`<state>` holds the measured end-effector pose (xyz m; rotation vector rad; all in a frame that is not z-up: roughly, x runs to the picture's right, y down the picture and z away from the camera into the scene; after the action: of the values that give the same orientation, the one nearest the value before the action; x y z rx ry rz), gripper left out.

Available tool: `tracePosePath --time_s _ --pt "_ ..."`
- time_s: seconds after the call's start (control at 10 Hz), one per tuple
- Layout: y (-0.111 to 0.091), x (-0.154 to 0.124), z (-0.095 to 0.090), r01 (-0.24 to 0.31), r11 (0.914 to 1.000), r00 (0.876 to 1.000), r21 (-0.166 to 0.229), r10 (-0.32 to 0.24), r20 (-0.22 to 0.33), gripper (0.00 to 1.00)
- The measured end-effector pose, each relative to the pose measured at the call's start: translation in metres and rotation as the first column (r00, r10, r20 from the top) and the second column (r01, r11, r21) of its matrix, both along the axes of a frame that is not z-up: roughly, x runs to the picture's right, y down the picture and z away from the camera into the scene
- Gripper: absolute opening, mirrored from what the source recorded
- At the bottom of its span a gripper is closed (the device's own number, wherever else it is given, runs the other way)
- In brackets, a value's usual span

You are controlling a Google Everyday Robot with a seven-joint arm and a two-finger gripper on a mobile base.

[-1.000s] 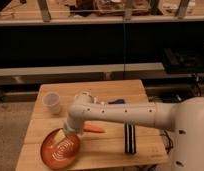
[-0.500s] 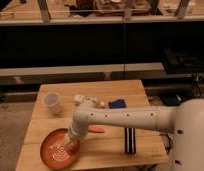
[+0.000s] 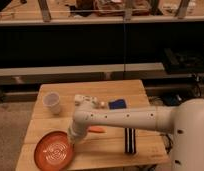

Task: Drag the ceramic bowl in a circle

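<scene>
the wide, shallow orange-red ceramic bowl (image 3: 55, 151) with pale concentric rings inside sat at the front-left corner of the pale wooden slatted table (image 3: 110, 150), its rim close to the table's front and left edges. the white robot arm (image 3: 125, 119) reached in from the right, across the table, and bent downward at its far end. the gripper (image 3: 72, 140) was at the bowl's right rim, low and apparently in contact with it; whether it was clamped on the rim or simply pressing against it, i could not tell.

a small translucent white cup (image 3: 52, 103) stood upright near the table's back-left corner, well apart from the bowl. a small white object (image 3: 81, 99) lay behind the arm's bend, towards the back of the table. a blue object (image 3: 117, 104) lay near it, to the right. a short orange item (image 3: 97, 129) lay just below the arm, near the bowl's right side but apart from it. a dark striped rectangular object (image 3: 130, 140) lay near the front edge of the table, to the right of centre.

behind the table ran a dark shelf unit (image 3: 95, 45), with cluttered items on top too indistinct to identify.
</scene>
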<state>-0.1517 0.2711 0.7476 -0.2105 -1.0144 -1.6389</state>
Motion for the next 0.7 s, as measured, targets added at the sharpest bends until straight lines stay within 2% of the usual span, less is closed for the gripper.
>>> tracePosePath --time_s 0.2,0.4,0.7 --pt "-0.006 0.001 -0.004 -0.023 0.9997 1.000 -0.003 0.023 -0.004 0.00" --pt "-0.006 0.013 -0.003 -0.042 0.9990 0.999 -0.017 0.042 -0.028 0.00" --pt "0.009 0.056 0.007 -0.070 0.9959 0.993 -0.058 0.064 -0.098 0.00"
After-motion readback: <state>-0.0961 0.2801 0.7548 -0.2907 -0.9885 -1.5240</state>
